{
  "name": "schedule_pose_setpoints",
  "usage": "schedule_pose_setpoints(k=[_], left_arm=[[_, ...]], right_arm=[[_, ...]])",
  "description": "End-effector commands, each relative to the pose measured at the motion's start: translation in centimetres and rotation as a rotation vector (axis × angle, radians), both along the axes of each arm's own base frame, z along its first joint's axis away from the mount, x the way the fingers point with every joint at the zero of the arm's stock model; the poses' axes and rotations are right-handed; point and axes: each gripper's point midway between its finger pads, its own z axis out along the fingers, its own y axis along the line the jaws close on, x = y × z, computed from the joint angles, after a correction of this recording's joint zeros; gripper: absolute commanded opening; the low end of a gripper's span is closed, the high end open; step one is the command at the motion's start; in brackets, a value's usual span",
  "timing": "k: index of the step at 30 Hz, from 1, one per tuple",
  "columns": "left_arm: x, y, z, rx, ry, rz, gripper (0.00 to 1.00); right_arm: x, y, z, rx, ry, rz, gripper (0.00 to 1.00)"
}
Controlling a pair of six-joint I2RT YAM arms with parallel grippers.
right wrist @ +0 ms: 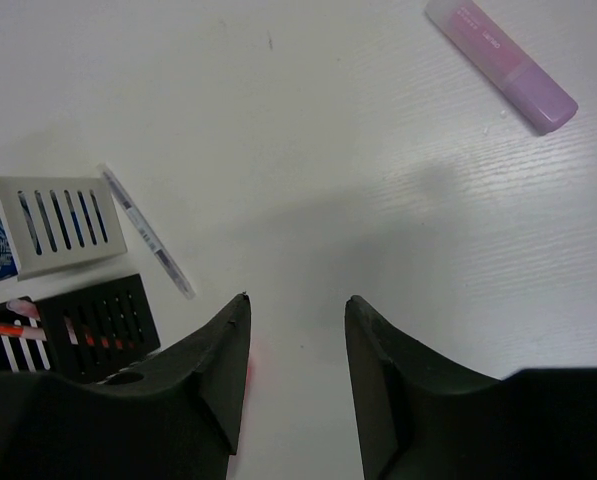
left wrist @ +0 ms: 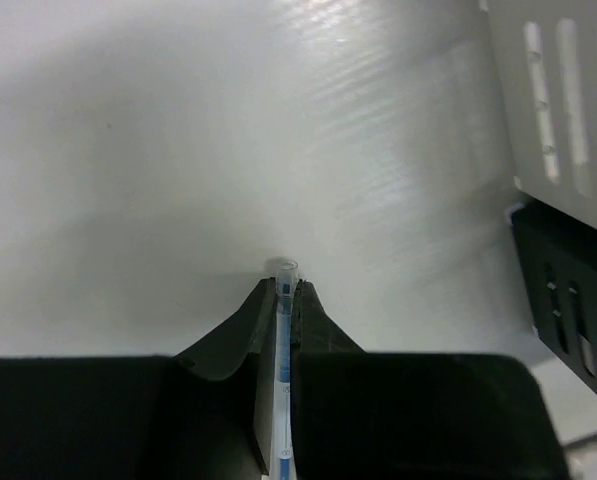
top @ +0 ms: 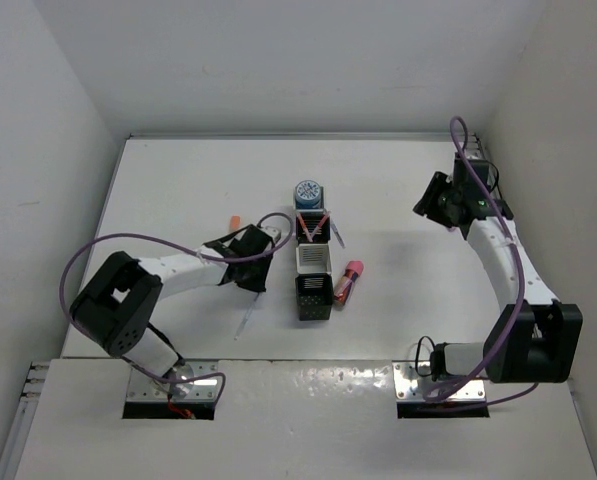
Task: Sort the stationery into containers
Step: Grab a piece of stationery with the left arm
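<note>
At the left gripper (left wrist: 286, 285): clamped tight on a thin pen (left wrist: 283, 400), tip poking out toward twelve o'clock; containers (top: 313, 265) just off at three o'clock. At the right gripper (right wrist: 296, 305): parted, holding nothing; pink marker (right wrist: 500, 62) lying at one o'clock

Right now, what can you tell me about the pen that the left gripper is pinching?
The pen is thin, with a see-through plastic body and blue showing inside. The left gripper is shut on it, its black fingers pressing both sides. One blunt end pokes just past the fingertips, close to the white table; I cannot tell whether it touches. From above, the rest slants out of the gripper toward the near edge.
</note>
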Motion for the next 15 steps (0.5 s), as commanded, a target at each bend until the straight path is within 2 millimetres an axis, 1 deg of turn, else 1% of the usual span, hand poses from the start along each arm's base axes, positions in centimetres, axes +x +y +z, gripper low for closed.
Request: schedule_pose_setpoints(k=[1, 2, 3, 4, 5, 6, 8, 9, 10, 11, 13, 14, 15], left_arm=[[0.7, -1.9, 3.9, -0.124, -0.058, -0.028, 0.00], [1.3, -2.1, 5.2, -0.146, -0.096, -0.029, 0.00], [2.4, -2.1, 7.6, -0.191, -0.162, -0.012, 0.00], [3.8, -3.0, 10.4, -0.257, -0.241, -0.022, 0.00], [4.5, -3.1, 12.5, -0.295, -0.303, -0.024, 0.00], [4.9, -3.7, 16.3, -0.356, -0.416, -0.059, 0.00], [4.9, -4.4, 19.8, -0.409, -0.515, -0.122, 0.00], [5.2, -4.7, 22.8, -0.436, -0.589, -0.150, 0.00], [5.6, -4.9, 24.7, -0.430, -0.667, -0.203, 0.00], [6.2, -4.8, 26.9, -0.435, -0.731, -0.210, 0.00], [7.6, -5.0, 30.6, -0.455, -0.877, -0.236, 0.00], [7.9, -5.1, 31.4, -0.459, -0.912, -0.248, 0.00], [8.1, -5.6, 33.1, -0.490, -0.978, -0.268, 0.00]], right_arm=[[0.6, 0.1, 0.6, 0.015, -0.014, 0.001, 0.42], [0.6, 0.1, 0.5, 0.016, -0.009, 0.001, 0.41], [0.6, 0.1, 0.4, 0.013, -0.008, 0.003, 0.39], [0.7, 0.0, 0.3, 0.010, -0.005, 0.004, 0.39], [0.7, 0.0, 0.2, 0.009, 0.000, 0.005, 0.39], [0.8, 0.0, 0.2, 0.010, 0.003, 0.003, 0.38], [1.1, 0.0, 0.7, 0.012, 0.005, -0.001, 0.37], [1.3, 0.1, 0.4, 0.019, 0.017, 0.002, 0.37], [1.7, 0.4, 0.9, 0.022, 0.011, 0.010, 0.36], [1.7, 0.6, 0.6, 0.028, 0.029, 0.012, 0.36], [2.1, 1.0, 0.7, 0.027, 0.020, 0.022, 0.35], [2.2, 1.2, 0.5, 0.026, 0.023, 0.029, 0.35], [2.3, 1.7, 0.3, 0.030, 0.025, 0.046, 0.34]])
